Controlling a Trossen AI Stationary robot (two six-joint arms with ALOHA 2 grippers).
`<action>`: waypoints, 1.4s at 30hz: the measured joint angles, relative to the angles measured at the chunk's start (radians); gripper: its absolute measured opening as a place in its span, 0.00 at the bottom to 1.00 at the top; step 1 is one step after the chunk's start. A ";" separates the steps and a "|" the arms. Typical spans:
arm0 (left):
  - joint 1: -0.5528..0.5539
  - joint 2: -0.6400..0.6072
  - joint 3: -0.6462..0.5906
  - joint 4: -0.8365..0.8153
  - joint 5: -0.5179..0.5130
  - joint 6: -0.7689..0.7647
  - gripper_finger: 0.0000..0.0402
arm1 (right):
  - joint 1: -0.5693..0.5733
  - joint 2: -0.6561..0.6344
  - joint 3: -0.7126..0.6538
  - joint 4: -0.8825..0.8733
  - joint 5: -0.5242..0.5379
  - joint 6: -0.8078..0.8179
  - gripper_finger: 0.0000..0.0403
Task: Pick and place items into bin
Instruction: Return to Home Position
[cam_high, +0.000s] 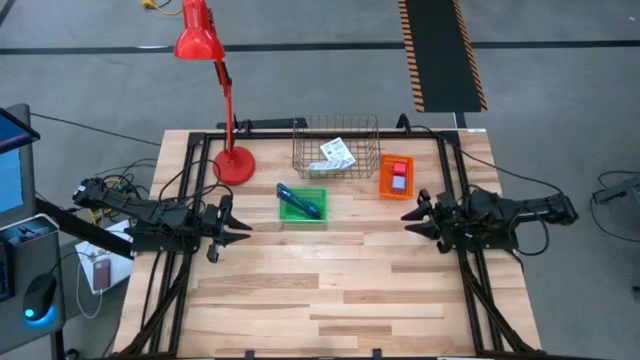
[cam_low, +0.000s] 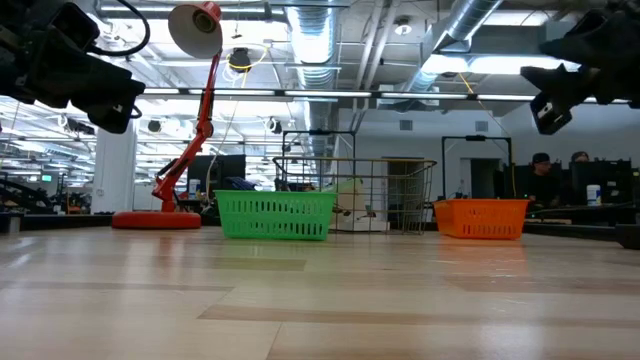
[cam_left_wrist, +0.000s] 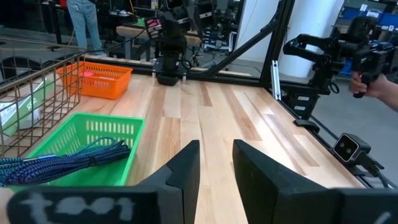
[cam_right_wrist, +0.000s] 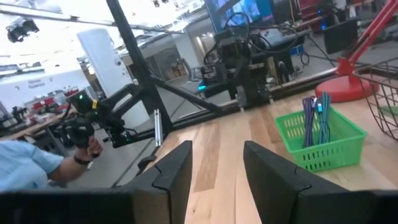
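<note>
My left gripper (cam_high: 243, 229) hovers open above the table's left side, and my right gripper (cam_high: 410, 216) hovers open above its right side; both point at the middle and hold nothing. A green basket (cam_high: 302, 203) holds a dark blue-purple bundle (cam_high: 300, 200) and a teal-green bundle of braided cord, lying slanted in it. The white printed packet (cam_high: 337, 153) lies in the wire basket (cam_high: 336, 128). The pink-red block (cam_high: 400, 167) and the pale blue-grey block (cam_high: 400, 183) sit in the orange bin (cam_high: 397, 177).
A red desk lamp stands with its base (cam_high: 233, 165) at the far left of the table, left of the wire basket. The three containers line the far half; bare wood (cam_high: 330, 290) fills the near half. A person's hand (cam_left_wrist: 373, 87) shows beyond the table.
</note>
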 joint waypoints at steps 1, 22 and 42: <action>0.000 0.000 0.000 0.000 0.002 -0.003 0.21 | 0.000 0.000 0.000 -0.002 -0.004 -0.007 0.35; 0.000 0.077 -0.001 -0.015 -0.007 0.019 0.21 | 0.000 0.086 0.000 -0.032 0.016 -0.071 0.34; 0.000 0.077 -0.001 -0.015 -0.008 0.045 0.21 | 0.000 0.086 -0.001 -0.032 0.015 -0.071 0.34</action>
